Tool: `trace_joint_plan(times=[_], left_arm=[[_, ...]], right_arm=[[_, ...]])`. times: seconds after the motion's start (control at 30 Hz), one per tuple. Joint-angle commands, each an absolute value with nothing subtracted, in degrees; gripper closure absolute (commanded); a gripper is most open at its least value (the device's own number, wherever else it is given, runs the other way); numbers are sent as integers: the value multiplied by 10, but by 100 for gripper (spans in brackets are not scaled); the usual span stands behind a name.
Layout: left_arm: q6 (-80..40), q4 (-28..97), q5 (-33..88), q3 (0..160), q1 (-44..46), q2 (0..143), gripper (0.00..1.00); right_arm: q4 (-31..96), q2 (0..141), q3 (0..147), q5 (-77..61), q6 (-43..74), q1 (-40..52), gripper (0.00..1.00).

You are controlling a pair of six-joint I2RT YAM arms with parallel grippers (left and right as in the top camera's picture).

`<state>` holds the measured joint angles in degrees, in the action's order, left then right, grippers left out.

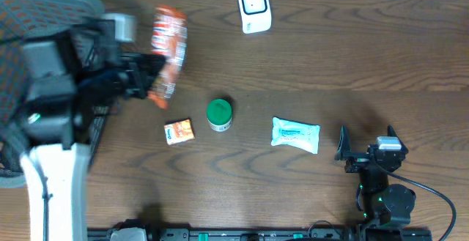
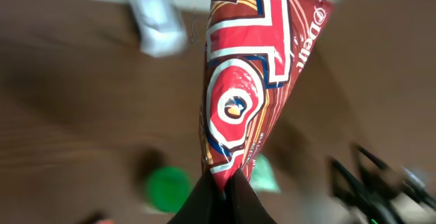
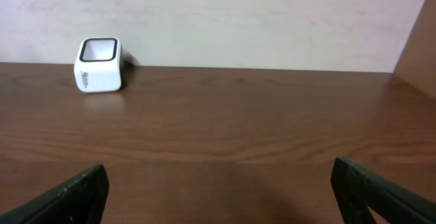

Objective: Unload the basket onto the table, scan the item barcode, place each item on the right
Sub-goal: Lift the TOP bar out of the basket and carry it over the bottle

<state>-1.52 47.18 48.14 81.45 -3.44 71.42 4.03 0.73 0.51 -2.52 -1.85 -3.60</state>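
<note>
My left gripper (image 2: 221, 198) clamps the red foil snack bag (image 1: 167, 50), upper left (white box scanner (image 1: 254, 8), top centre, not yet reached).

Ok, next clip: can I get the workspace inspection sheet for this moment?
Surface: brown wooden table, no spills seen.
Job's things: snack bag held by the left gripper; white scanner at the far edge.
Clutter: green-lidded jar, small orange box, white packet, apart from one another mid-table.
Grippers: left shut on the snack bag; right gripper open, empty.
Cables: black cable by the right arm's base.
Surroundings: pale wall behind the table.
</note>
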Motion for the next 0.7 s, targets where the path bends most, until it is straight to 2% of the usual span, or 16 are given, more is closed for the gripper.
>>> trace_joint_plan(times=[0.0, 0.23, 0.6, 0.67], left_arm=[[-18, 474, 585, 811, 36, 761, 93], [-19, 473, 740, 811, 135, 894, 93], [-23, 474, 901, 811, 176, 1080, 93], [-32, 475, 901, 811, 179, 1101, 93]], right_arm=[[41, 6, 3, -20, -9, -41, 1], [41, 6, 3, -20, -9, -41, 1], [41, 6, 3, -20, -9, -41, 1], [41, 6, 3, -20, -9, -41, 1]])
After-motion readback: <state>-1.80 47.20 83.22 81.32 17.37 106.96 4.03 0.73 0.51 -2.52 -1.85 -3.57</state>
